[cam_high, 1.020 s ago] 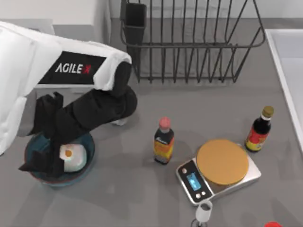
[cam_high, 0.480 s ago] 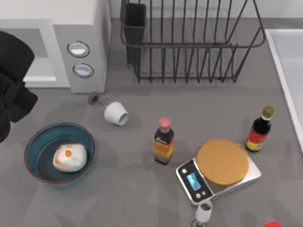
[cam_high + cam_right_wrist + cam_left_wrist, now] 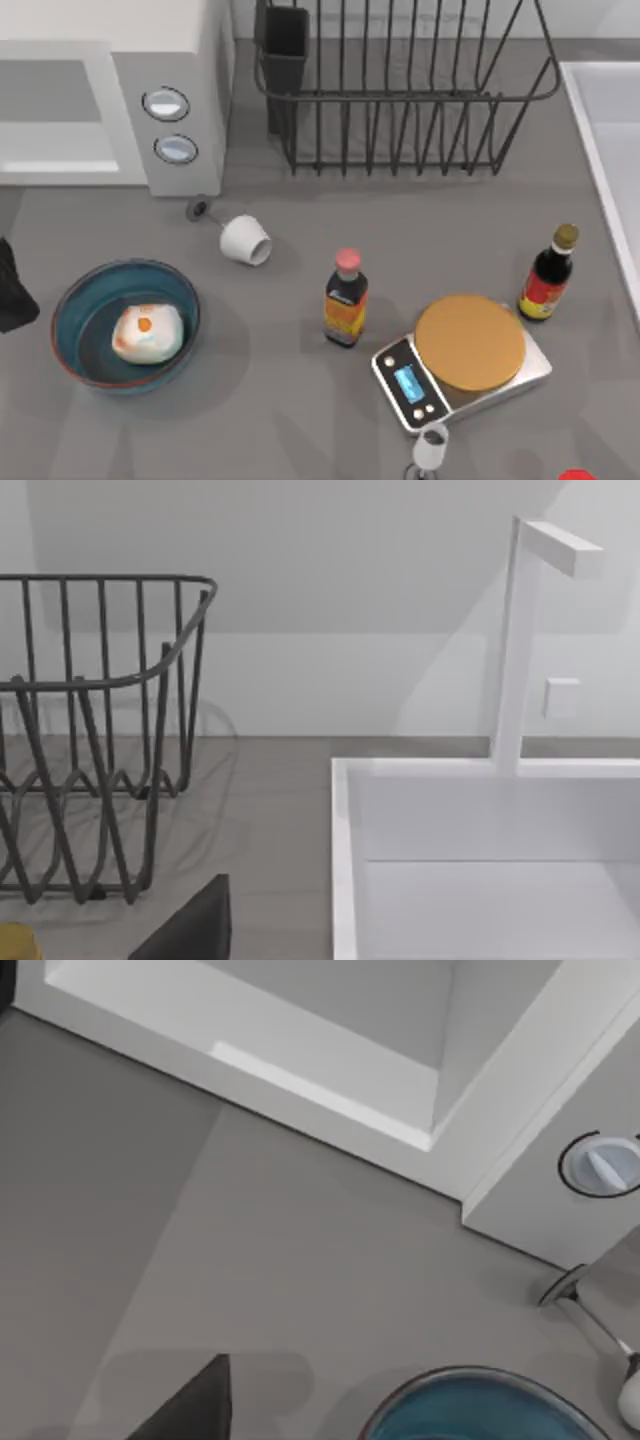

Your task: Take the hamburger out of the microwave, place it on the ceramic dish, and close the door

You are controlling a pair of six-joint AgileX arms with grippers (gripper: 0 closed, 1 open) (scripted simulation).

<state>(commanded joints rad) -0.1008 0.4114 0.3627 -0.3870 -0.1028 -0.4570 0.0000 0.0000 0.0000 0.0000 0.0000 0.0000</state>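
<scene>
The hamburger point(image 3: 147, 333) is sitting inside the ceramic dish point(image 3: 70, 310), a small rounded cream lump with orange-tan patches on its top, lying a little toward the 3 o'clock side of the blue glazed hollow. The dish, with its thin reddish-brown rim, is resting on the grey table point(image 3: 300, 420) at about 8 o'clock in the top view. The microwave point(image 3: 190, 60) is standing at 10 o'clock, white and boxy, its two silvery-blue knobs point(image 3: 166, 103) facing up the camera, and its pale cavity point(image 3: 330, 1020) is lying open toward the table. The left wrist view is showing the dish's rim point(image 3: 470, 1375) just below that opening.

A dark part of the left arm point(image 3: 12, 295) is showing at the 9 o'clock edge, just beside the dish; whether the left tool is open or closed cannot be told, nor whether it holds anything. The right tool's state cannot be told either.

A white cup point(image 3: 246, 241) is lying on its side near the microwave. A dark wire rack point(image 3: 400, 90) is occupying 12 o'clock, a red-capped bottle point(image 3: 346, 300) is standing near the centre, and a scale point(image 3: 405, 385) carrying a flat tan disc point(image 3: 470, 342) is sitting at 5 o'clock beside a dark sauce bottle point(image 3: 548, 275). A white sink point(image 3: 480, 860) is lining the 3 o'clock edge, a white wall behind it.
</scene>
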